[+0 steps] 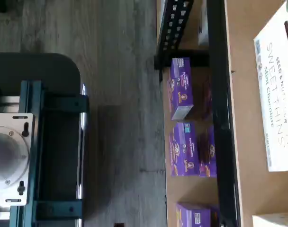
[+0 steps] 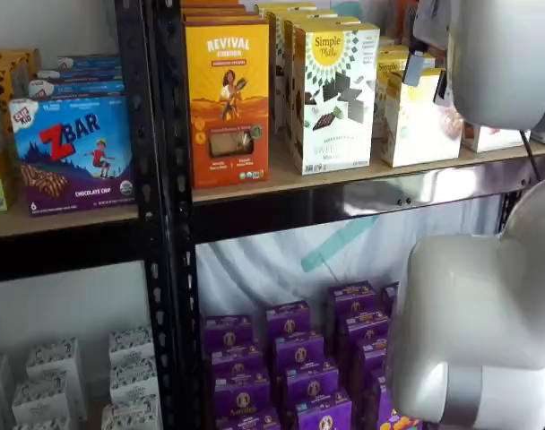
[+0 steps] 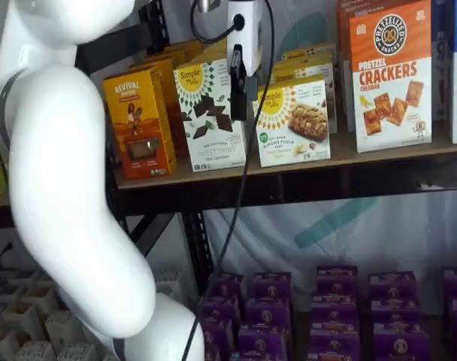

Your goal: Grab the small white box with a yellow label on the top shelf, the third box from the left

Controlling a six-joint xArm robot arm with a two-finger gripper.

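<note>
The pincer (image 3: pixel 237 83), its gap not readable side-on, hangs in front of the small white box (image 3: pixel 294 120) on the top shelf (image 3: pixel 379 150), probably lining up to reach it.

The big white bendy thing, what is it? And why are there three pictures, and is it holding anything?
It is a robot arm, a machine that picks boxes off shelves. Two pictures come from cameras standing in front of the shelves. The third comes from a camera on the arm's wrist, looking down, so it shows the floor and the purple boxes from above. The dark part with teal brackets there is only a mount.

The arm's hand has black fingers and hangs in front of the top shelf. It holds no box, and I cannot tell if the fingers are open. Just beside it stands the small white box it should grab, between a taller white box and a cracker box.
</note>
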